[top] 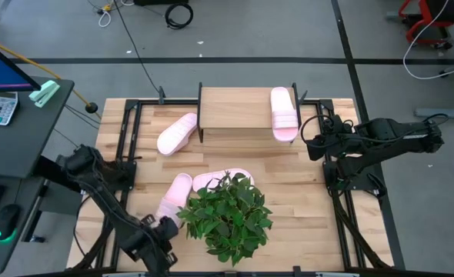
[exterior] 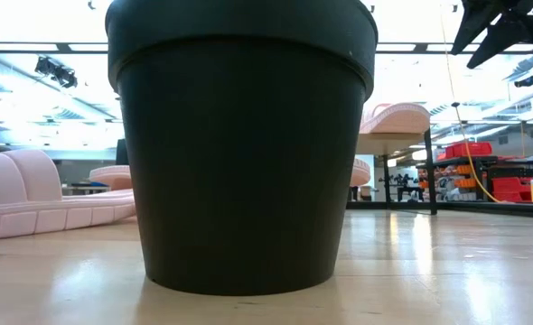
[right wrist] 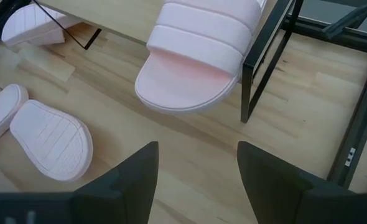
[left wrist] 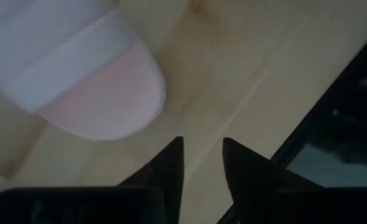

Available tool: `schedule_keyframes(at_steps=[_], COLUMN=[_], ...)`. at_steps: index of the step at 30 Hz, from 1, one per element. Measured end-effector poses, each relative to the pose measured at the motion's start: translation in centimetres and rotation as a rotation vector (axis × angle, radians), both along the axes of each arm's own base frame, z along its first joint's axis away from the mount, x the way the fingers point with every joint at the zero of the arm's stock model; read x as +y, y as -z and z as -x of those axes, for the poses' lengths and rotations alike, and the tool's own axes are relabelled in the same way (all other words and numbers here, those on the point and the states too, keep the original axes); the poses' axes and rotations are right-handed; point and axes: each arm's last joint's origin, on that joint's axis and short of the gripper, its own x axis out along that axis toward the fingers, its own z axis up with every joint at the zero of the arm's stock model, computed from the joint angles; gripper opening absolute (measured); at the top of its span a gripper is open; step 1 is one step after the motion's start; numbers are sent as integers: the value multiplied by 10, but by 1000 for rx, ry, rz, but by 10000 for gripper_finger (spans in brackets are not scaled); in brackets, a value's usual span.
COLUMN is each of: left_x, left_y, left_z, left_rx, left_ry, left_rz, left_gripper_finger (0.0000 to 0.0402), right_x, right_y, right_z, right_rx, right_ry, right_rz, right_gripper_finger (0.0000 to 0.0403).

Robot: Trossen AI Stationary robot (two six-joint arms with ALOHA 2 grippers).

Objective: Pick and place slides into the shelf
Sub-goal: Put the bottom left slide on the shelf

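While 1 pale pink foam slide sandal [top: 284, 113] already lies on the light wooden plank top of the small black-legged shelf [top: 235, 108], at upper centre-right of the high view with its front end overhanging the plank edge, 3 are left on the tabletop. 1 pink slide [top: 177, 134] lies angled just left of the shelf; 2 more lie at centre-bottom — an upright slide [top: 173, 198] and a sole-up slide [top: 211, 181] partly under the leaves of a green potted plant [top: 228, 215]. Judgement: about a quarter done.

Left gripper [top: 159, 235] sits low at bottom-left of the high view, just beside the nearer of the 2 slides; in its wrist view the fingers [left wrist: 171, 165] stand a little apart with nothing between them, that slide's rounded end [left wrist: 96, 87] just ahead. Right gripper [top: 310, 142] hovers right of the shelf, jaws wide and empty — the placed slide [right wrist: 196, 56] sits directly ahead of it.

Room for moving: the plank has bare space left of the placed slide. The plant crowds the bottom-centre pair, and its black pot [exterior: 239, 144] blocks most of the low view. Black frame rails [top: 127, 131] run along both table sides, near the left gripper's fingertips.
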Motion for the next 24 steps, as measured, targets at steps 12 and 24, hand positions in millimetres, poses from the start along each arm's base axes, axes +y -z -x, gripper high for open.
schedule_keyframes(at_steps=[12,24], left_x=[-51,-60], left_y=[1,8], left_z=[-10,1], left_rx=[109,199], left_ry=[235,261], left_rz=[-178,-142], left_gripper_finger=[14,29], right_x=[0,1], right_y=[0,2], right_z=[-1,-8], right_rx=[5,42], right_ry=[-6,-19], right_rz=[25,46], right_gripper_finger=[224,224])
